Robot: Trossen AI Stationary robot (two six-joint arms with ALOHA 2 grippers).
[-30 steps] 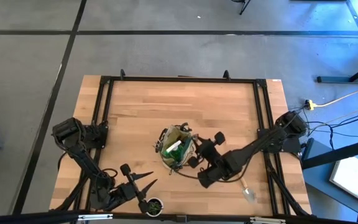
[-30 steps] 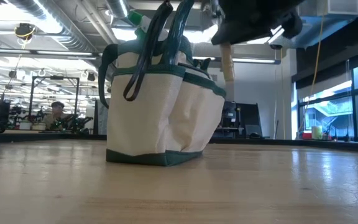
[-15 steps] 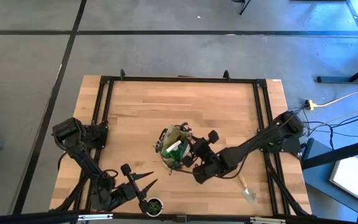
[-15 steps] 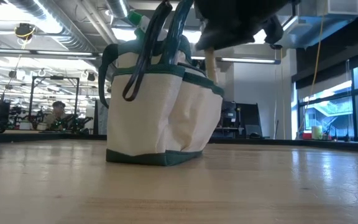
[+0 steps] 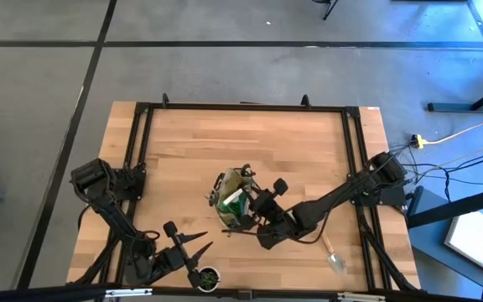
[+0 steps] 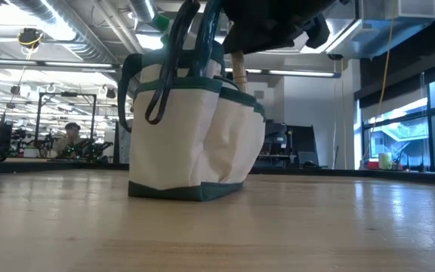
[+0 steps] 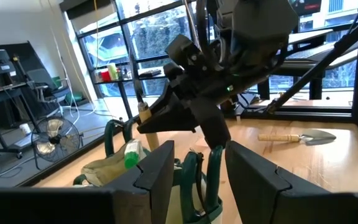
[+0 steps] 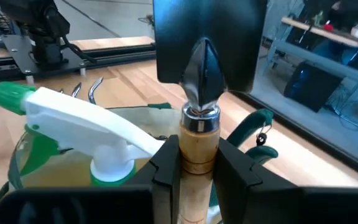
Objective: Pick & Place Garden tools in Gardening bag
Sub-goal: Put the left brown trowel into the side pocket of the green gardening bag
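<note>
The gardening bag (image 5: 233,200) stands on its flat bottom at the table's middle, pale with green trim in the low view (image 6: 191,132). A white-topped green spray bottle (image 8: 73,121) sticks out of its mouth. My right gripper (image 5: 253,206) is at the bag's right rim, shut on a wooden-handled trowel (image 8: 199,134) with a dark blade. My left gripper (image 5: 199,243) waits open near the table's near edge, nothing between its fingers (image 7: 157,174). My right gripper pinches the trowel's wooden handle (image 8: 199,155) between its two fingers, just below the metal collar. The fingers come about level from the table's right side and lie across the handle. The trowel is lifted clear and upright, blade up, its handle end (image 6: 239,75) hanging over the bag's edge.
A second wooden-handled trowel (image 5: 332,254) lies on the table to the near right of the bag. A small white pot with a green plant (image 5: 207,275) stands at the near edge beside my left gripper. A black frame (image 5: 241,107) runs round the table.
My right gripper has gone toward the table's left, onto the bag, carrying the trowel. The handle end has come from beside the bag's right pocket to over the bag's edge.
</note>
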